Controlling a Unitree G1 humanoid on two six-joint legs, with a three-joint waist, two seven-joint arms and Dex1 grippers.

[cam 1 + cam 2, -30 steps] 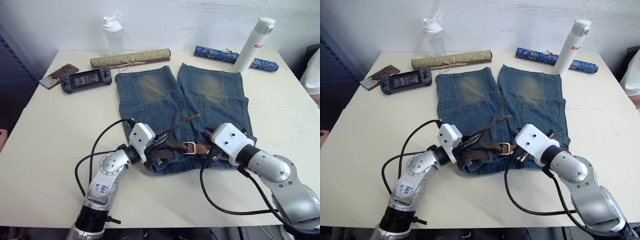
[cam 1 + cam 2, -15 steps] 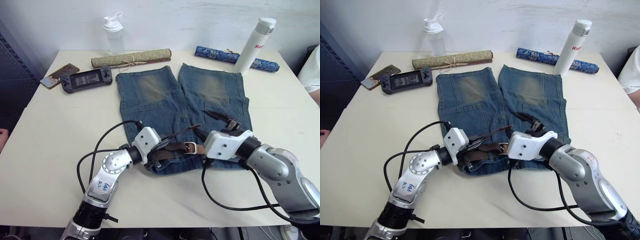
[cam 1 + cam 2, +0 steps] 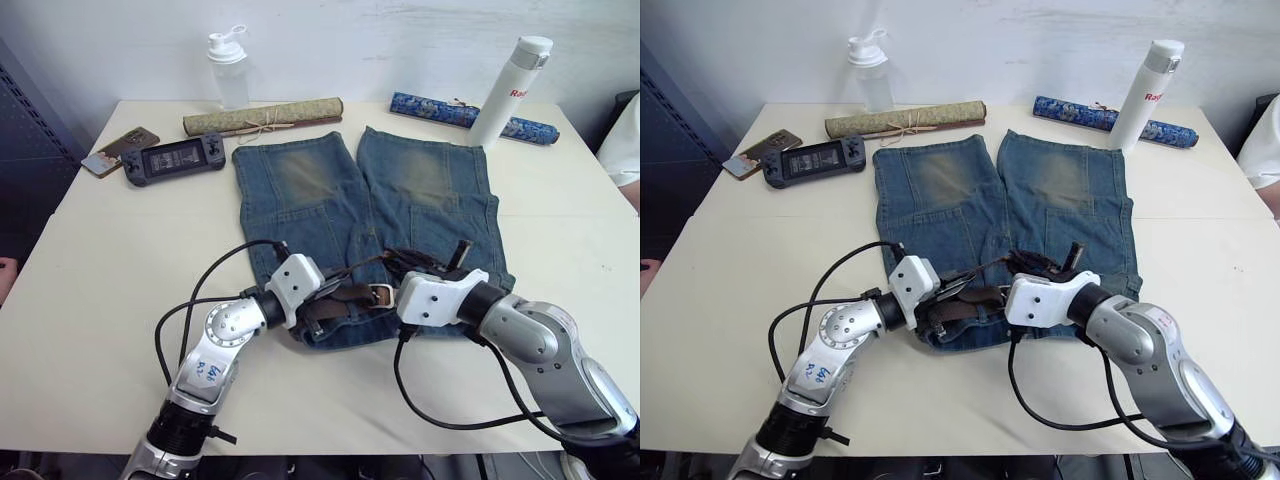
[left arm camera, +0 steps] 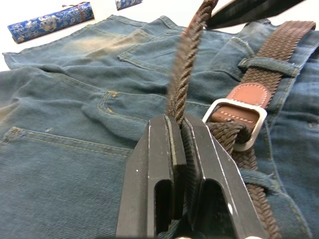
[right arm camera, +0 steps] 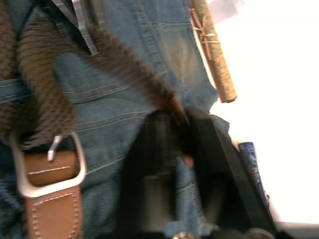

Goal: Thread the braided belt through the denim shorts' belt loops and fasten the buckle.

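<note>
Silver rectangular buckle (image 4: 234, 122) lies at two o'clock from left gripper (image 4: 180, 132), clamped on dark-brown braided belt (image 4: 187, 64); right gripper (image 5: 182, 130) pinches its tip.

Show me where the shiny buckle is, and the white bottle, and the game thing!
buckle (image 4: 238, 123): left wrist view, on its silver frame.
white bottle (image 3: 509, 92): left eye view, middle of its body.
game console (image 3: 172, 160): left eye view, on its screen.

You see bright, even light on the cream rectangular table (image 3: 100, 250); the right wrist view is motion-blurred, with overexposed tabletop.
</note>
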